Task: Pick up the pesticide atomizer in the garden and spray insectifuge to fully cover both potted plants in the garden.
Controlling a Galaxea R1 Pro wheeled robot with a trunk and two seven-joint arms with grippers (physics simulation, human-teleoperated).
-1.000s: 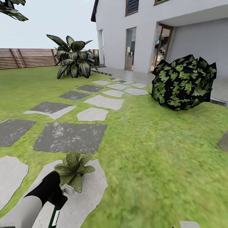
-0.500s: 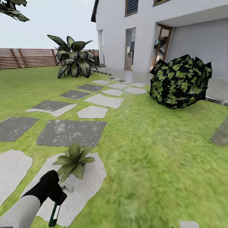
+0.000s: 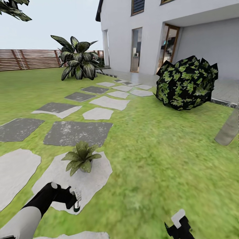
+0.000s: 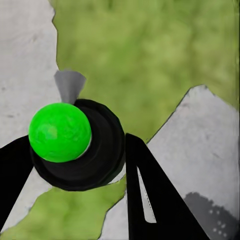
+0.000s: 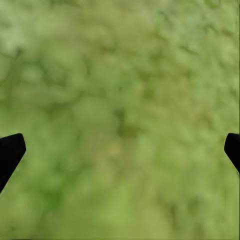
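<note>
Green-capped black pesticide atomizer [image 4: 75,145] sat clamped between the black fingers of the left gripper [image 3: 73,198], above a pale stone paver [image 3: 89,181]. 1 small potted plant of pointed green leaves [image 3: 81,159] stood on that paver at 12 o'clock from the gripper. Right gripper [image 5: 120,150] hung spread wide over lawn [image 3: 159,159].

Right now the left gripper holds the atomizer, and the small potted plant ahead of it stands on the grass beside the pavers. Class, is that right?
Not quite. In the head view the potted plant stands on a pale stone paver, not on the grass. The rest holds: the left gripper is shut on the atomizer, as the left wrist view shows.
</note>
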